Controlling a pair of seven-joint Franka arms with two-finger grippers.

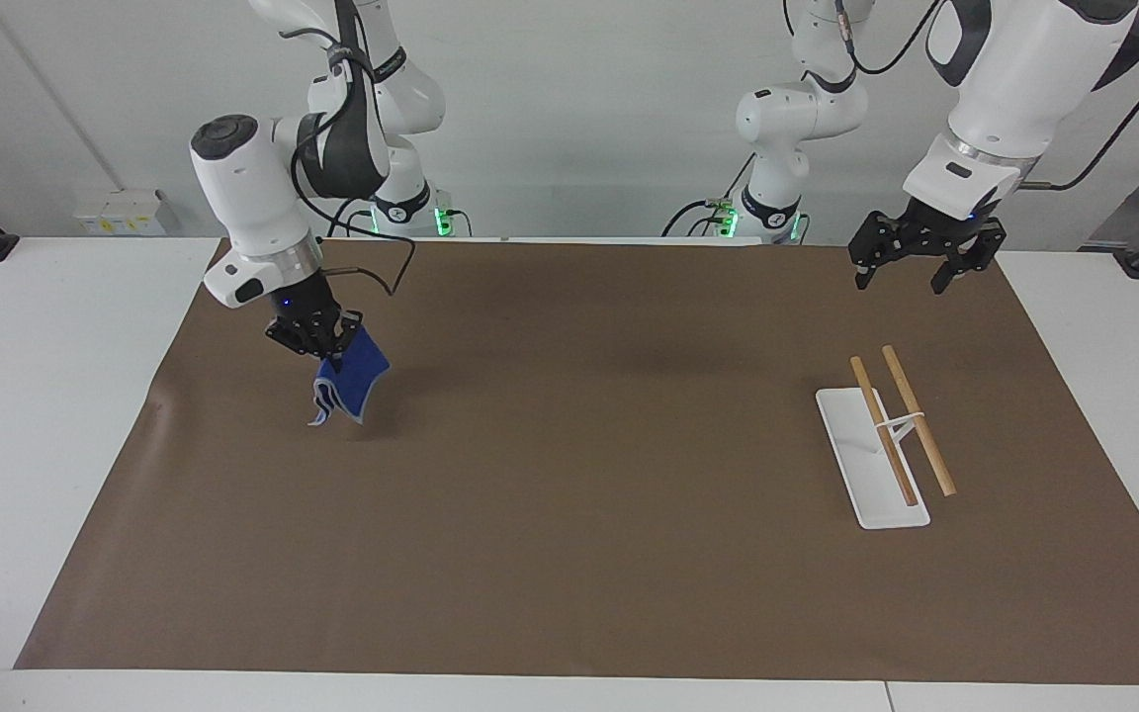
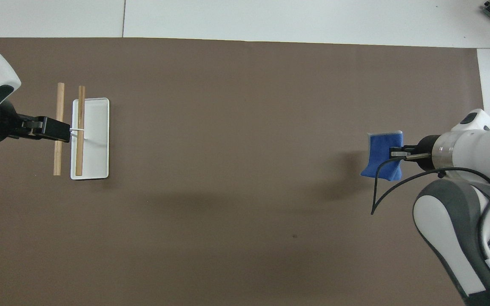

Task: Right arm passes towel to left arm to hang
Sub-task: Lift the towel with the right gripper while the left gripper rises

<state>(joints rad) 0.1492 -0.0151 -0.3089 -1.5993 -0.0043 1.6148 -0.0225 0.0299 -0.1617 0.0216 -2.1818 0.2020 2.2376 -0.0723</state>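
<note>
The blue towel [image 1: 352,381] hangs in the air over the brown mat at the right arm's end of the table, drooping below my right gripper [image 1: 324,348], which is shut on its upper edge. In the overhead view the towel [image 2: 383,159] spreads out past the right gripper [image 2: 398,154]. My left gripper [image 1: 910,269] waits open and empty in the air above the mat at the left arm's end, near the rack; in the overhead view only its dark side [image 2: 53,129] shows.
A white tray-like base [image 1: 851,455] carries a rack of two wooden rods [image 1: 916,420] at the left arm's end of the brown mat [image 1: 589,475]. In the overhead view the base [image 2: 98,140] lies beside the left gripper.
</note>
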